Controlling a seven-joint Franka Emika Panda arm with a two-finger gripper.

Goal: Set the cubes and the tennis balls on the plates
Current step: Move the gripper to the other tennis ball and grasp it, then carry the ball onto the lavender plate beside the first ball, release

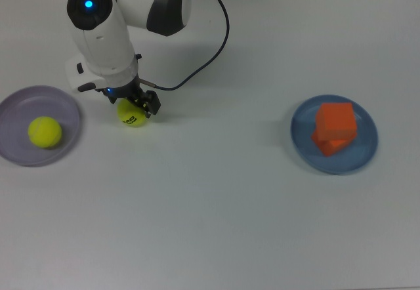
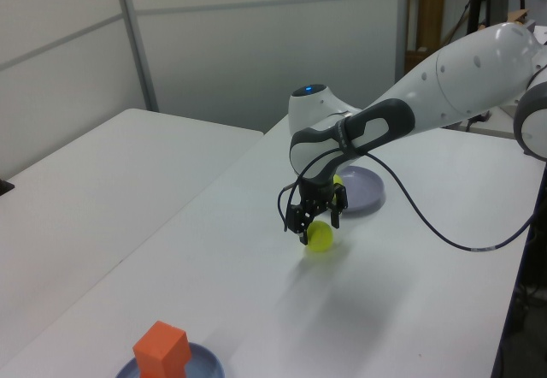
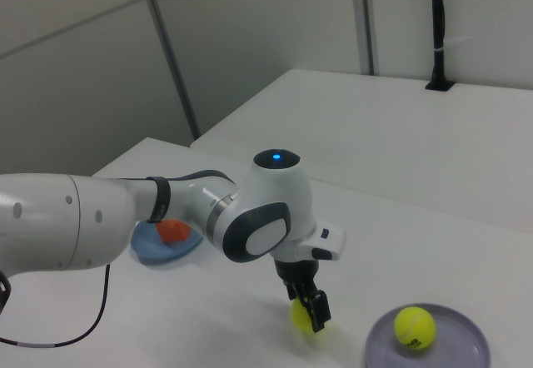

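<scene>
- Now my end effector (image 1: 139,104) hangs spread, straddling the loose tennis ball (image 1: 132,114) on the surface (image 1: 216,198).
- Purple plate (image 1: 65,116) lies at nine o'clock in the top view, just beside.
</scene>
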